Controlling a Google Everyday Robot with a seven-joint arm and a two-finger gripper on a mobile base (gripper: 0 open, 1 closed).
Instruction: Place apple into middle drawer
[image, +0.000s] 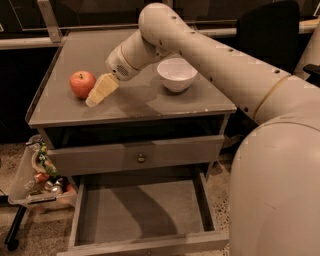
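The red-orange apple (82, 83) sits on the left of the grey cabinet top (130, 102). My gripper (101, 91), with pale yellow tips, is low over the top just right of the apple, close beside it or just touching; I cannot tell which. My arm reaches in from the upper right. The middle drawer (145, 210) is pulled out below at the front, its flat grey floor bare.
A white bowl (177, 74) stands on the top right of the gripper, under my arm. A shut drawer front with a round knob (141, 158) is above the open drawer. A clear bin of clutter (40, 175) stands at the cabinet's left side.
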